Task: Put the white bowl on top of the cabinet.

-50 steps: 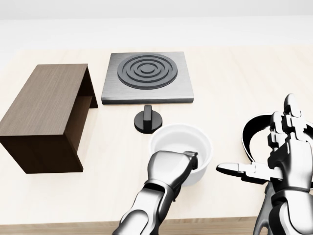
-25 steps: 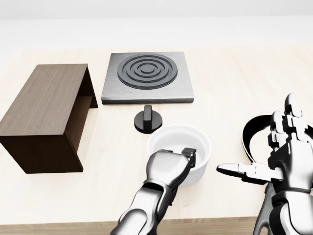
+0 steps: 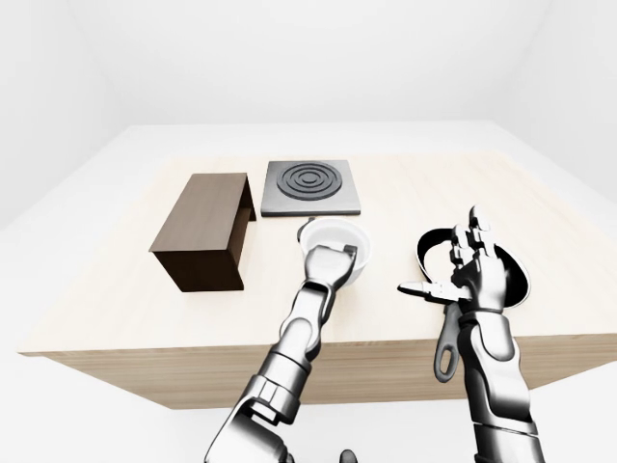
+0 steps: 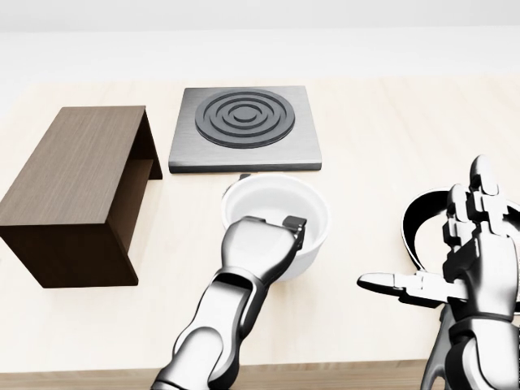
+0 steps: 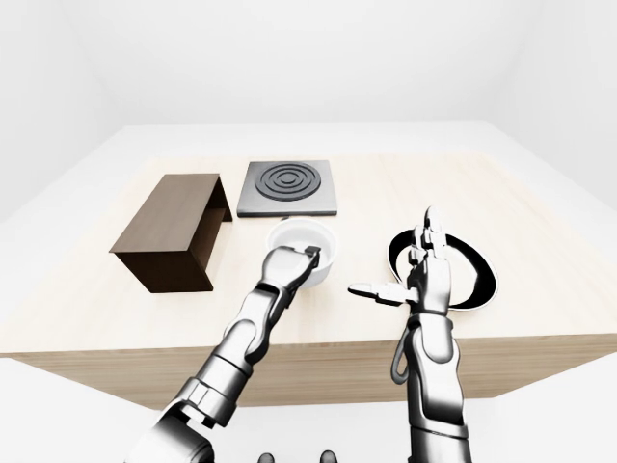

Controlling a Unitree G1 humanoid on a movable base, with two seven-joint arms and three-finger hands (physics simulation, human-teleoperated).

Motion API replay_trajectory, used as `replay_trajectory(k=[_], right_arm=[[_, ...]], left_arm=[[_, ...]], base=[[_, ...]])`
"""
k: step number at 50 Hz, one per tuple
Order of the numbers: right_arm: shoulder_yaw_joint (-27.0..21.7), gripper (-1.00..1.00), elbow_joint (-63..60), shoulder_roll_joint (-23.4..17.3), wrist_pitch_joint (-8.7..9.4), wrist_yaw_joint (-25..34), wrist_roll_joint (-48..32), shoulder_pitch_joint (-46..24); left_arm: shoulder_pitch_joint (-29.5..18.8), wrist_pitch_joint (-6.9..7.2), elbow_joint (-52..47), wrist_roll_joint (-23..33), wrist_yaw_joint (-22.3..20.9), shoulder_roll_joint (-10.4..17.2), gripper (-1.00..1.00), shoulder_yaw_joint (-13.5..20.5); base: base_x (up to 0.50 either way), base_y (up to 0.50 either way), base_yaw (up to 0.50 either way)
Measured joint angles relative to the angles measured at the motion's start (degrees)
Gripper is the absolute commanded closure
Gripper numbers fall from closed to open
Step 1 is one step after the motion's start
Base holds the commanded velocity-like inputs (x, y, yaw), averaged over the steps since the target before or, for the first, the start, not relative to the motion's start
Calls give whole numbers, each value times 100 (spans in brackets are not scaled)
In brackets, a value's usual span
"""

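Observation:
The white bowl (image 4: 272,201) is in the middle of the head view, held a little above the light wooden table (image 4: 382,138). My left hand (image 4: 286,233) is shut on the bowl's near rim, with fingertips (image 4: 294,221) hooked inside and the palm against the outer wall. The dark wooden cabinet (image 4: 77,175), a long open-ended box, lies on the table at the left, apart from the bowl. My right hand (image 4: 443,253) is open and empty at the right, fingers up and thumb pointing left.
A grey stove plate (image 4: 244,126) with dark rings lies just above the bowl in the head view. A black pan (image 4: 413,223) sits under and behind my right hand, its handle (image 3: 449,352) hanging over the table's near edge.
My left hand has raised the bowl and carried it up and to the left in the head view; it now hides the black knob below the stove plate. The right hand has stayed still.

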Motion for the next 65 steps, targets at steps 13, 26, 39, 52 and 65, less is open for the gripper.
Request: replay_trajectory(k=[13,26,39,52,65], right_arm=[[54,-100,108,12,-77,-22,-69,-23],[117,-100,175,42,-167,-39,-155,-5],[171,-100,188,78,-260,-40,-232,45],[215,-100,216,103,-328,-44,-294,67],[260,-100,250,126,-380,-57,-350,79]], left_arm=[[-36,0,-797,467,-623,51,100,120],[-208,0,-1702,1089,-1491,101,100,294],[-606,-1,-2850,1836,-2766,247,100,641],[-1298,0,-3529,2253,-3352,718,100,1146],[-1760,-1,-3541,2004,-3352,1306,100,1516]], base=[[0,0,0],[0,0,0],[0,0,0],[0,0,0],[0,0,0]])
